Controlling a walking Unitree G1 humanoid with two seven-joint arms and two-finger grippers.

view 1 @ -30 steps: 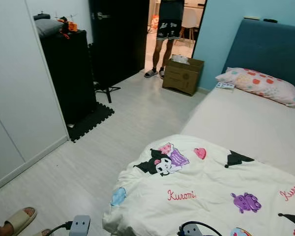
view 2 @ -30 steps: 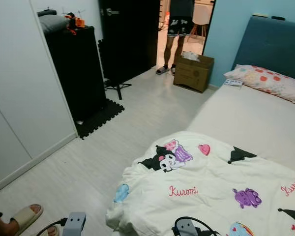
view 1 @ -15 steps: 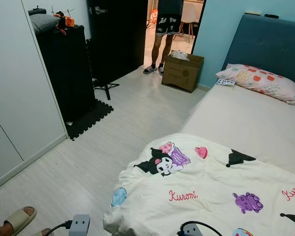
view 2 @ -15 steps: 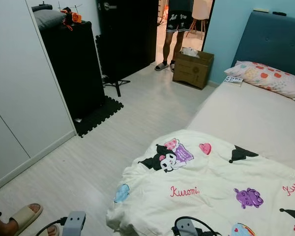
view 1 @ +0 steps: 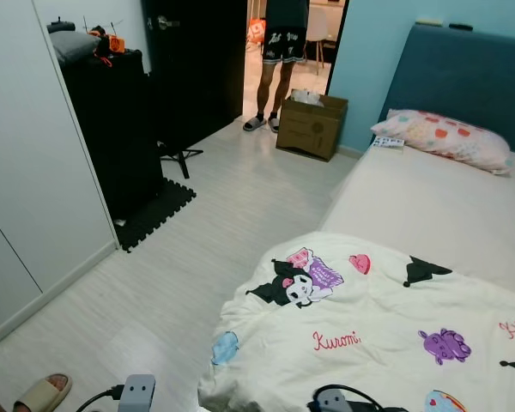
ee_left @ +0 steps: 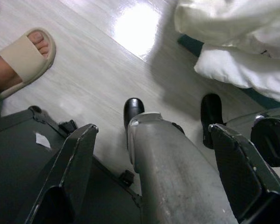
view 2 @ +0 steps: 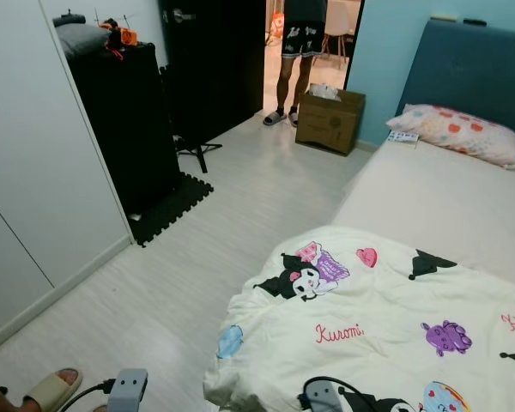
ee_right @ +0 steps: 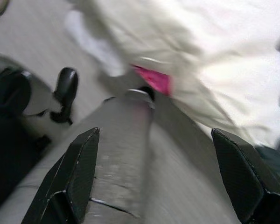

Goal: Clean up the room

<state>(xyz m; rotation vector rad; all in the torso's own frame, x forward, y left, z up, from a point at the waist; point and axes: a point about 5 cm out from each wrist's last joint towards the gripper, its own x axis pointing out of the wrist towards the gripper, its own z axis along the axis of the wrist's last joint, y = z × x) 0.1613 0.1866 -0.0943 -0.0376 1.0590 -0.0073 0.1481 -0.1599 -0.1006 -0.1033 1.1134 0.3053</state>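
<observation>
Down by my legs, my left gripper [ee_left: 151, 182] hangs with its two black fingers [ee_left: 67, 172] spread wide and holding nothing, above the pale wood floor [view 1: 197, 249] beside the bed [view 1: 429, 215]. My right gripper [ee_right: 154, 182] hangs the same way, fingers [ee_right: 79, 172] apart and empty, close to the cream cartoon blanket [view 1: 378, 326] that is bunched over the foot of the bed and spills off its edge toward the floor. A person's foot in a beige sandal [ee_left: 21, 58] stands on the floor near my left side. At the head of the bed lies a spotted pillow [view 1: 442, 137] against the blue headboard [view 1: 463, 69]. Off the bed's far corner sits a cardboard box [view 1: 309, 124], and just beyond it another person [view 1: 279, 51] stands in the doorway. Across the floor from the bed are a black cabinet [view 1: 112, 129] and white wardrobe doors [view 1: 26, 172].
</observation>
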